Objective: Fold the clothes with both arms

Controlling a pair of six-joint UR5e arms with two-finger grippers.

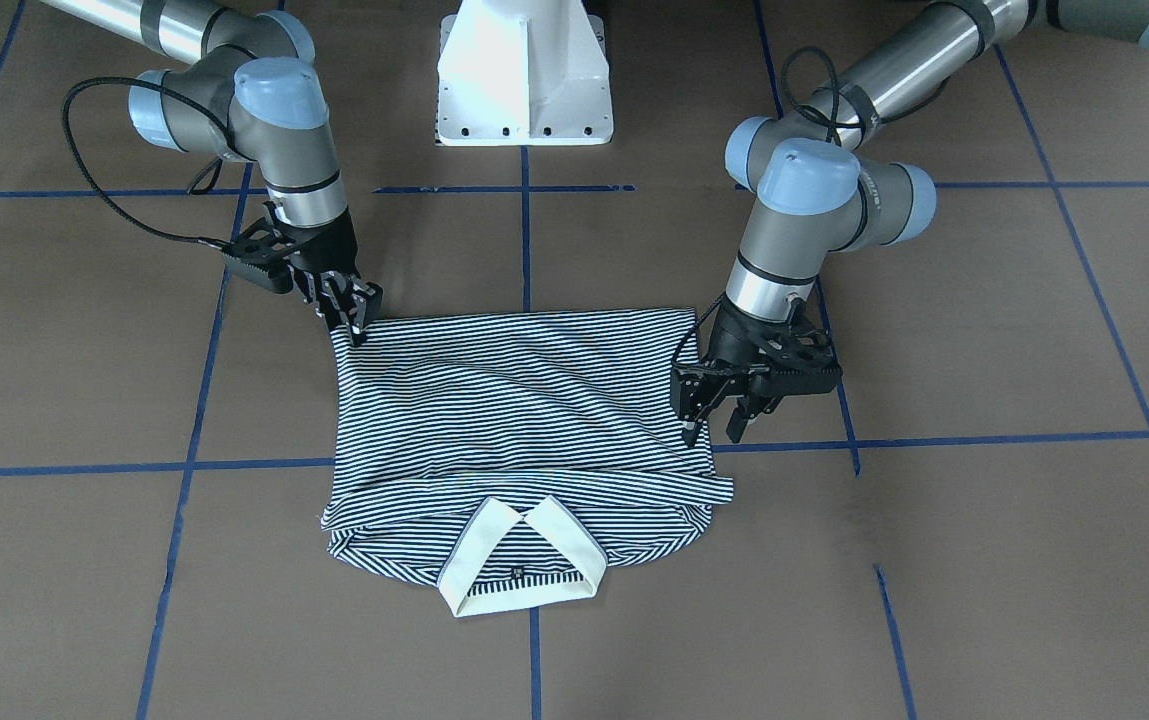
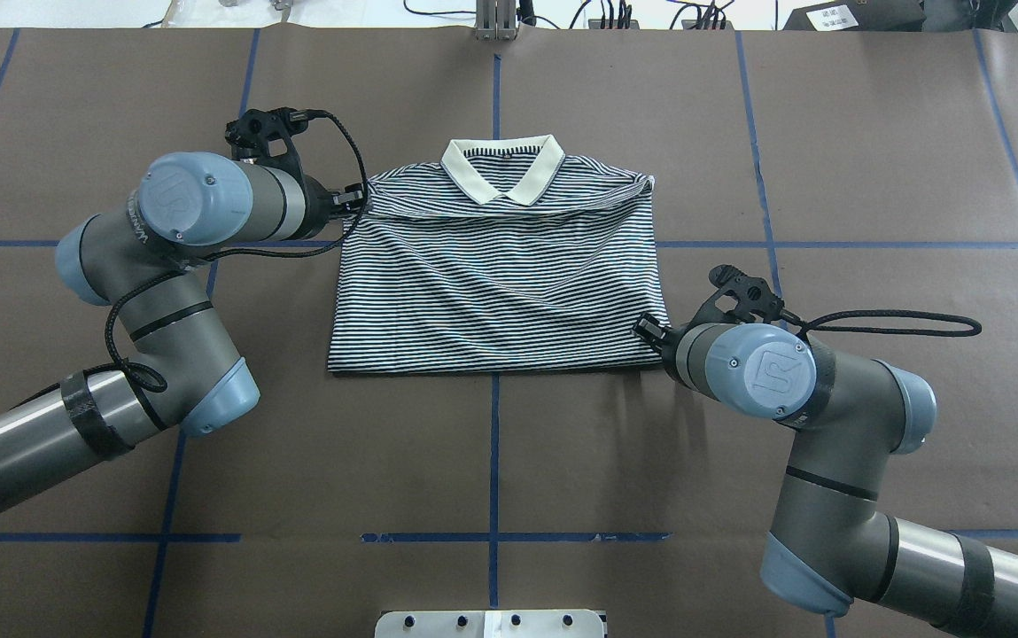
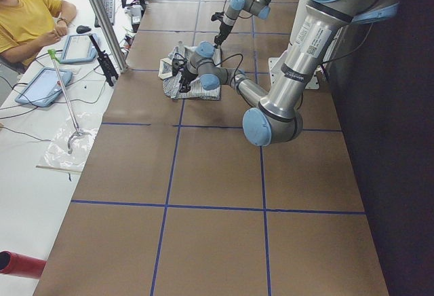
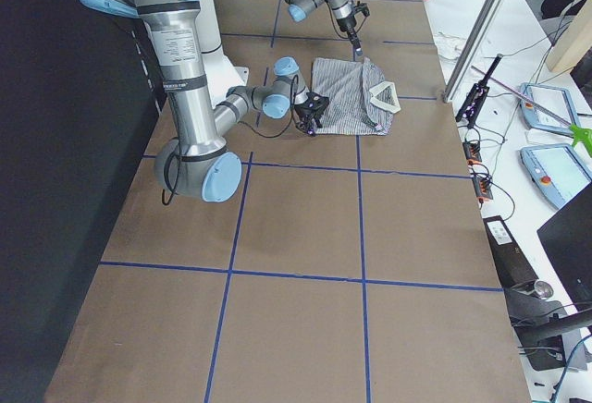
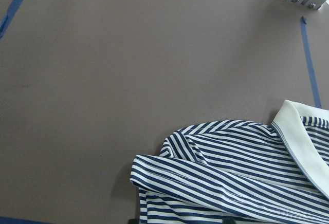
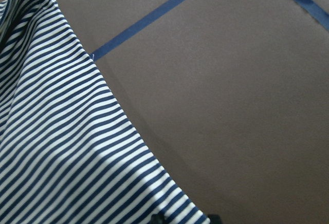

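The polo shirt (image 1: 524, 400) is laid flat near the middle of the brown table (image 1: 984, 560), in front of the white pedestal (image 1: 524, 70). It is folded into a nearly rectangular shape: the sleeves are turned in, and a straight edge is seen on the side towards the robot. The cream collar (image 1: 479, 555) is pointed away from the robot, to the operators' side. A blue tape line (image 1: 984, 438) is partly covered by the cloth.

The right gripper (image 1: 359, 325) is placed at the corner of the straight edge on the robot's right. Its fingers are closing on that corner. In the right wrist view the striped cloth is seen between the two dark fingertips (image 6: 159, 219), but the corner is not yet gripped.

The left gripper (image 1: 713, 435) is held at the shirt's side edge on the robot's left, nearer to the collar end. Its fingers are spread apart: one finger is seen over the edge of the cloth and the other over the bare table, so the cloth is not gripped. In the left wrist view the folded shoulder and a part of the collar are shown.

In the exterior left view a person in a yellow top (image 3: 27, 17) is seated at a white desk beside the table.
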